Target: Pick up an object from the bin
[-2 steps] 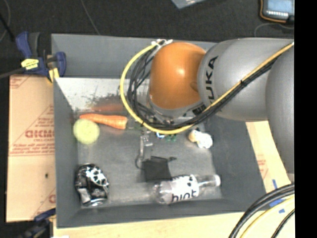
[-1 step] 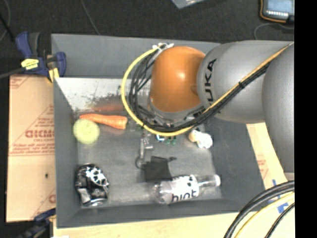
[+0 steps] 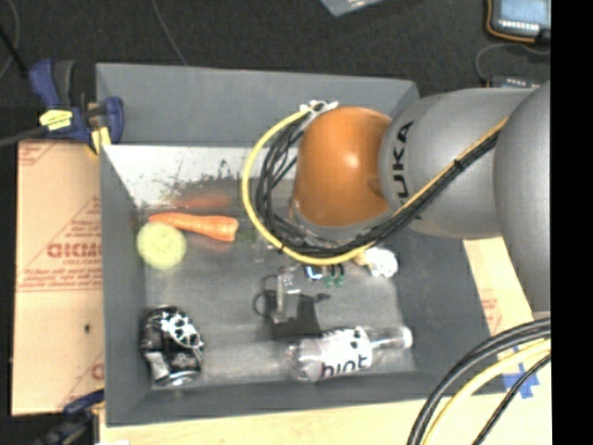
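The arm [image 3: 463,165] enters the grey metal bin [image 3: 232,109] from the right, its orange cover [image 3: 338,165] and a loop of yellow and black cables [image 3: 252,188] hanging over the bin's upper middle. The gripper [image 3: 283,297] projects below the cover and stands low over the floor in the lower middle of the bin. How far it is open cannot be told, and nothing can be made out in its grasp. The nearest thing is a clear plastic bottle [image 3: 347,352] with dark lettering on its label. It lies on its side along the front wall, cap end toward the right, just below and to the right of the gripper. A black angular piece [image 3: 298,324] sits between the gripper and the bottle's upper side, close against the bottle; whether it is part of the gripper or a loose thing cannot be told. A small white object [image 3: 381,263] lies near the arm's lower edge, up and to the right of the gripper. Well apart to the left are three more things: an orange carrot [image 3: 195,225] lying crosswise, a yellow-green ball [image 3: 162,246] touching the carrot's left end, and a black-and-white patterned object [image 3: 170,344] in the front-left corner.
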